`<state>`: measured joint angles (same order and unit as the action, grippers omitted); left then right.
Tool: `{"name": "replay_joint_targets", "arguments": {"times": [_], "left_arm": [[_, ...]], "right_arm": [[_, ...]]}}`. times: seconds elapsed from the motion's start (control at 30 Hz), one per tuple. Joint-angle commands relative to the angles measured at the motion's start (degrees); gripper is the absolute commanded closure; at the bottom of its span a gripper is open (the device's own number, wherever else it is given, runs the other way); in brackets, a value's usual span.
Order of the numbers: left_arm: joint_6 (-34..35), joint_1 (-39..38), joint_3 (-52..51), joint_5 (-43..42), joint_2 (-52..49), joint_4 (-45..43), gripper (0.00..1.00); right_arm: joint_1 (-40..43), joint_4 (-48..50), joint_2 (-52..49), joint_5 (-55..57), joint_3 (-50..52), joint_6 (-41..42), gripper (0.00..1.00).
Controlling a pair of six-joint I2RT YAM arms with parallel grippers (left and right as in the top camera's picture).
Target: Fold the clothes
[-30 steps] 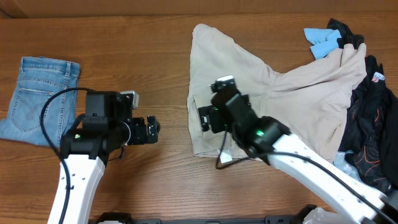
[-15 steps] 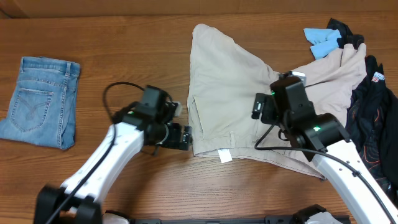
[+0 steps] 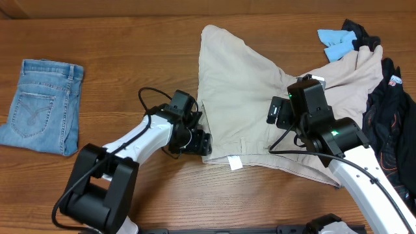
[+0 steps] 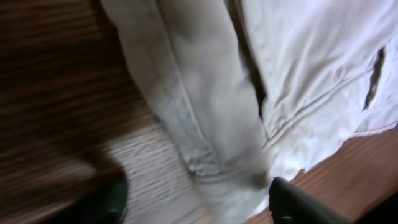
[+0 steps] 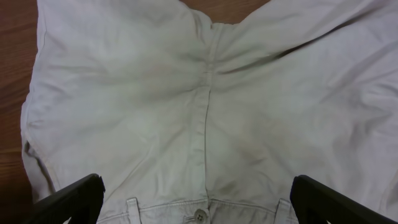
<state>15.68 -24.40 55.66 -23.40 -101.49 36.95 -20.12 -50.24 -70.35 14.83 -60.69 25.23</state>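
Overhead view: large beige khaki shorts (image 3: 247,91) spread open on the wooden table (image 3: 130,52), from the centre out toward two o'clock. Waistband along the six o'clock edge, one leg reaching up to twelve, the other running off to two and lapping onto the heap of black and sky-blue garments (image 3: 387,136) at three o'clock. Small white label (image 3: 234,163) poking out from the waistband at six o'clock of the cloth. Smaller denim shorts (image 3: 42,104) lying flat at nine o'clock, well apart from everything else. Left gripper (image 3: 200,140) down at the nine o'clock corner of the waistband, at the cloth's edge; right gripper (image 3: 277,112) above the middle of the khaki shorts, near the crotch. Left wrist view: left gripper (image 4: 196,202) spread wide, dark fingers (image 4: 292,202) at five and seven o'clock of the frame. Folded waistband corner lying between them over the wood (blurred, so cannot tell whether either finger touches the fabric), nothing pinched. Right wrist view: right gripper (image 5: 202,199) likewise wide, fingertips (image 5: 71,196) at the seven and five o'clock corners, hanging over the front of the khaki shorts (image 5: 205,112). Fly seam straight down the centre toward six o'clock, button (image 5: 199,215) just at the bottom edge, midway between the tips; no cloth held.
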Motion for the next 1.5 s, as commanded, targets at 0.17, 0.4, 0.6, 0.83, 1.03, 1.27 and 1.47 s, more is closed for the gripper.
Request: {"name": "replay_joint_targets", "arguments": {"times": [0.17, 0.4, 0.6, 0.83, 1.03, 1.27, 1.47], "left_arm": [[0.24, -0.44, -0.55, -0.66, -3.41, 0.00, 0.89], [-0.44, 1.49, -0.17, 6.54, -3.28, 6.56, 0.96], [-0.46, 12.70, 7.89, 21.94, -2.43, 17.11, 0.96], [-0.68, 27.82, 27.34, 20.63, -2.43, 15.78, 0.96], [-0.22, 34.34, 42.84, 14.62, -2.43, 18.18, 0.00], [-0.22, 32.72, 43.69, 9.38, -2.49, 34.86, 0.00], [-1.09, 25.55, 34.56, 8.74, -2.54, 41.97, 0.00]], "right_arm": [[0.26, 0.17, 0.85, -0.11, -1.31, 0.31, 0.00], [0.26, 0.15, 0.85, -0.09, -1.31, 0.26, 0.00], [0.26, 0.17, 0.85, -0.15, -1.29, 0.31, 0.00], [0.26, 0.11, 0.85, -0.98, -1.27, 0.31, 0.00], [0.26, -0.20, 0.85, -0.98, -1.27, 0.31, 0.00], [0.26, -0.24, 0.85, -0.96, -1.27, 0.31, 0.00], [0.26, -0.24, 0.85, -0.96, -1.27, 0.31, 0.00]]}}
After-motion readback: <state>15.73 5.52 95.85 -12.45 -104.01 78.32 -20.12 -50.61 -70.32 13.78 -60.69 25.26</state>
